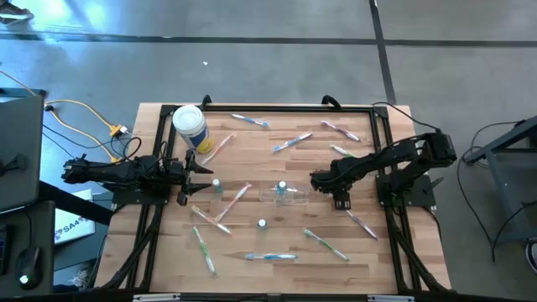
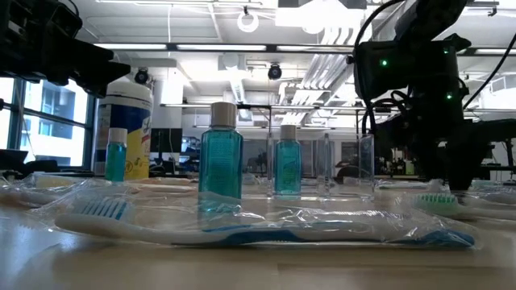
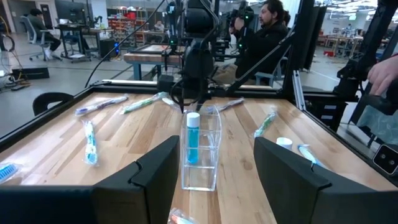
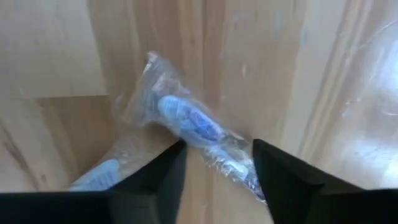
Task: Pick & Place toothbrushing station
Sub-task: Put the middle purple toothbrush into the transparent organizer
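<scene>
**Operator:** Where is the brush [image 4: 194, 129] for this step?

**Technician:** It lies flat in its clear wrapper on the surface, toward the right edge, directly under the right gripper [image 4: 216, 163]. The wrist view shows the wrapped head between the two dark fingers; the jaws stand apart around it, and no squeeze on the wrapper is visible yet.

**Operator:** How should the grasp be made?

**Technician:** Keep the handle centred between the fingers, descend until the tips nearly meet the wood, then close across the handle, not on loose wrapper alone. A grip on film only would probably slip.

**Operator:** And the destination?

**Technician:** The cup [image 1: 284, 195] stands near the centre of the surface, with a small capped bottle inside. Lift clear of the neighbouring brushes before travelling.

**Operator:** The left gripper [image 3: 214, 165]?

**Technician:** It waits near the left edge, facing the cup, jaws wide and holding nothing.
</scene>
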Available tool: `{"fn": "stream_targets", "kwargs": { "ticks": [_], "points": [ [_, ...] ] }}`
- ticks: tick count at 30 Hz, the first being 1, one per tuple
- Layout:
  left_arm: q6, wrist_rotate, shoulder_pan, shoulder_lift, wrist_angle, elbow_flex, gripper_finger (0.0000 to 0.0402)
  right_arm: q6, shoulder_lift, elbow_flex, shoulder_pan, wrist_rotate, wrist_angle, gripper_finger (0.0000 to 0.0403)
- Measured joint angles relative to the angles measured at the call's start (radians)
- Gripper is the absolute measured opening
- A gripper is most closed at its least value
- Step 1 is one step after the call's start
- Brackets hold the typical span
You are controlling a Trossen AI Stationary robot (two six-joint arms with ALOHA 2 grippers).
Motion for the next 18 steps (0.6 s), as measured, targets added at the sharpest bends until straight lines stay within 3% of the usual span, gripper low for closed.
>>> {"fn": "stream_targets", "kwargs": {
  "ticks": [6, 18],
  "points": [
    [-0.001, 0.000, 0.000, 0.000, 0.000, 0.000, 0.0207, 0.002, 0.000, 0.000, -0.045, -0.061, -0.002, 0.0021],
    [-0.034, 0.000, 0.000, 0.000, 0.001, 0.000, 0.0207, 0.052, -0.041, 0.004, -0.042, 0.039, -0.049, 0.0007]
  ]
}}
